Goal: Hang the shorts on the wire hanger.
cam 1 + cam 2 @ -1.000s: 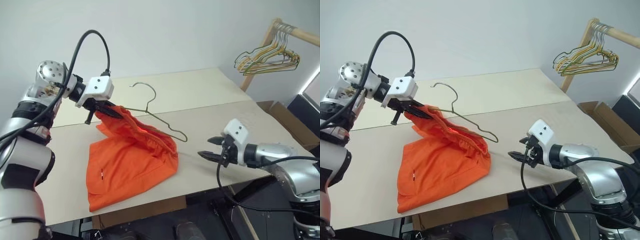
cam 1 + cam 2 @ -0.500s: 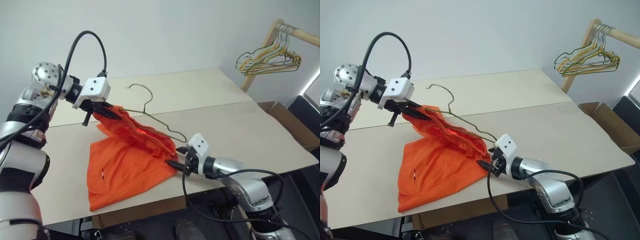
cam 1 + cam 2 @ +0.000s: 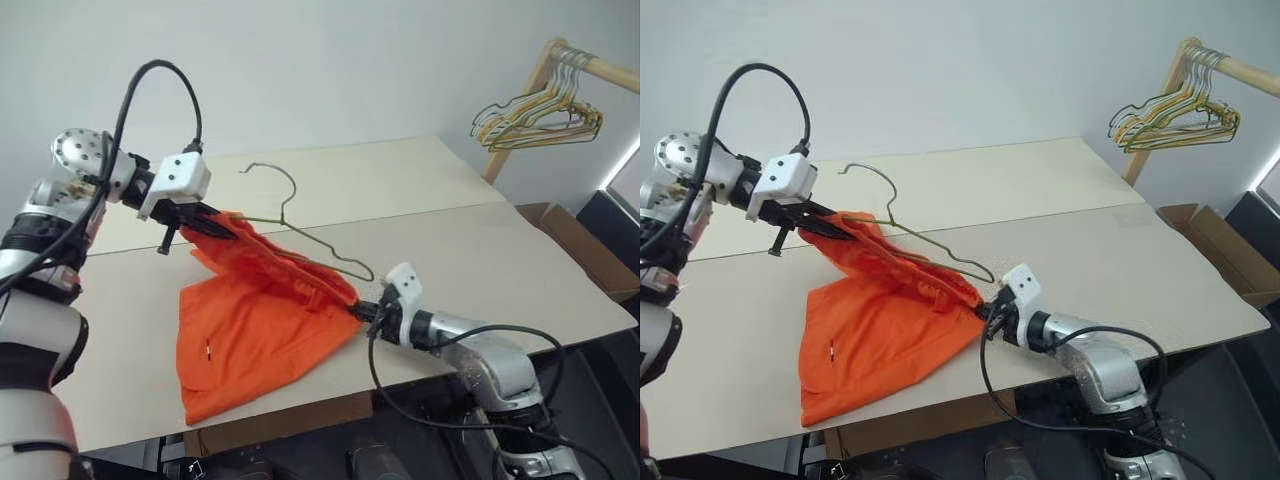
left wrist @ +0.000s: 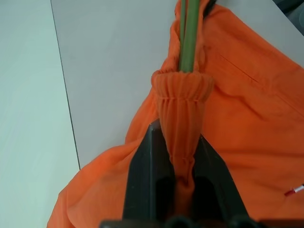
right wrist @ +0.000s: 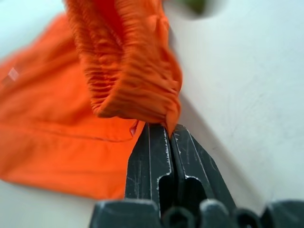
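Close in, the right gripper has its two black fingers pressed together, scuffed along their flat faces, with a thin edge of the shorts pinched between the tips. What it grips is the gathered elastic waistband, bunched into ribbed folds that rise in a thick roll away from the fingertips. Beside that roll, the smoother orange cloth of the shorts lies spread flat on the pale table, a seam line running across it. A small white tag shows on the fabric near its far edge. A blurred olive-green shape sits past the waistband, too soft to identify.
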Controlling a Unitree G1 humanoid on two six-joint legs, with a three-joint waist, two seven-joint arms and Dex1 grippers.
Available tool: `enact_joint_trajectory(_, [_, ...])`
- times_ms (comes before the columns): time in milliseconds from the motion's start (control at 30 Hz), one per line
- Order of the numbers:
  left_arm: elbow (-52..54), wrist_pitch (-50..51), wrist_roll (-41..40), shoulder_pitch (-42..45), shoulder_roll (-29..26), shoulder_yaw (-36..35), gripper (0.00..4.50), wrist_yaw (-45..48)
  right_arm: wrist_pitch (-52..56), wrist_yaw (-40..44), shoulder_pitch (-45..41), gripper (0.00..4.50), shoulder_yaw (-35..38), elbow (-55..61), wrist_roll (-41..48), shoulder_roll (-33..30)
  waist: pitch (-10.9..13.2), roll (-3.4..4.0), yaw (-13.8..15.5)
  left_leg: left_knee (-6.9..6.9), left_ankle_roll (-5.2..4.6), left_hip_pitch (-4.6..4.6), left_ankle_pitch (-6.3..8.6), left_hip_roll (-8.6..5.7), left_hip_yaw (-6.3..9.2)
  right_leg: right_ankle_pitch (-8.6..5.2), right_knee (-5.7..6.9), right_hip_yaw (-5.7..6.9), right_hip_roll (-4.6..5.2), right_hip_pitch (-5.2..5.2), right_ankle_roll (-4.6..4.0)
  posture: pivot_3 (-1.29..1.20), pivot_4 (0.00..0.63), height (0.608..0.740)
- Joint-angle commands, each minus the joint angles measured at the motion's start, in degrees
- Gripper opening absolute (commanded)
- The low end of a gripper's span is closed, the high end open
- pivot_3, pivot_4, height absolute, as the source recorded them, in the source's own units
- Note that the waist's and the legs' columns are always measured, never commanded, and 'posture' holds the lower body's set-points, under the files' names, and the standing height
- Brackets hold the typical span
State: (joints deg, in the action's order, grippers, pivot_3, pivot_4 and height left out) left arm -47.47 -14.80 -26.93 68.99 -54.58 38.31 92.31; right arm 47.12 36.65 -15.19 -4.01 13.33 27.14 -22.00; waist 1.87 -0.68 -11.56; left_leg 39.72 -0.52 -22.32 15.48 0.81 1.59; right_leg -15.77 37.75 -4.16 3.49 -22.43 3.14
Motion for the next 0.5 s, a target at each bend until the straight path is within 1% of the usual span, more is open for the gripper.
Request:
enact_joint_trajectory(33, [1.09, -1.16, -2.48, 0.39, -2.46, 0.55, 0.00, 0.19, 6.05, 4.82, -2.66, 0.03, 6.17, -1.52, 7.96, -2.92, 0.00, 0.00, 0.10, 0.00, 0.00, 0.00, 0.00, 0.00, 0.01, 0.00, 0.00, 0.01, 0.00, 0.02, 0.00, -0.19, 0.000, 0.740])
enact_joint_trajectory(100, [1.28, -1.39, -3.05, 0.38, -3.06, 1.09, 0.00, 0.19, 7.24, 7.47, -3.20, 0.03, 7.35, -2.44, 10.23, -4.98, 0.00, 0.00, 0.12, 0.01, 0.00, 0.00, 0.00, 0.00, 0.02, 0.00, 0.00, 0.03, 0.00, 0.04, 0.00, -0.19, 0.000, 0.740])
enact_joint_trajectory(233, [1.38, -2.11, -3.93, 0.24, -3.82, 1.82, 0.00, 0.19, 7.60, 10.94, -3.74, 0.03, 7.07, -3.67, 11.26, -9.17, 0.00, 0.00, 0.11, 0.01, -0.02, -0.01, 0.01, -0.01, 0.01, 0.00, -0.02, 0.02, 0.01, 0.04, 0.00, -0.19, 0.000, 0.740])
enact_joint_trajectory(400, [1.56, -2.59, -5.83, -0.43, -3.84, 0.63, 0.00, 0.19, 8.66, 12.49, -5.03, 0.03, 6.42, -6.80, 11.58, -11.20, 0.00, 0.00, 0.11, 0.02, -0.03, 0.02, 0.01, 0.00, 0.01, -0.01, -0.10, 0.01, 0.00, 0.04, 0.01, -0.18, 0.000, 0.740])
enact_joint_trajectory(467, [2.99, -0.66, -9.13, -0.77, -4.14, 0.10, 0.00, 0.19, 9.20, 12.78, -5.71, 0.03, 5.75, -8.16, 11.43, -11.43, 0.00, 0.00, 0.08, 0.02, -0.03, 0.01, 0.02, 0.00, 0.01, -0.01, -0.08, 0.02, -0.01, 0.03, 0.01, -0.18, 0.000, 0.740])
enact_joint_trajectory(500, [4.72, 1.04, -12.00, -1.04, -4.78, 0.04, 0.00, 0.19, 9.09, 12.95, -6.01, 0.03, 5.10, -8.69, 11.09, -11.39, 0.00, 0.00, 0.08, 0.02, -0.03, 0.00, 0.02, 0.01, 0.01, -0.01, -0.06, 0.02, -0.01, 0.03, 0.01, -0.18, 0.000, 0.740])
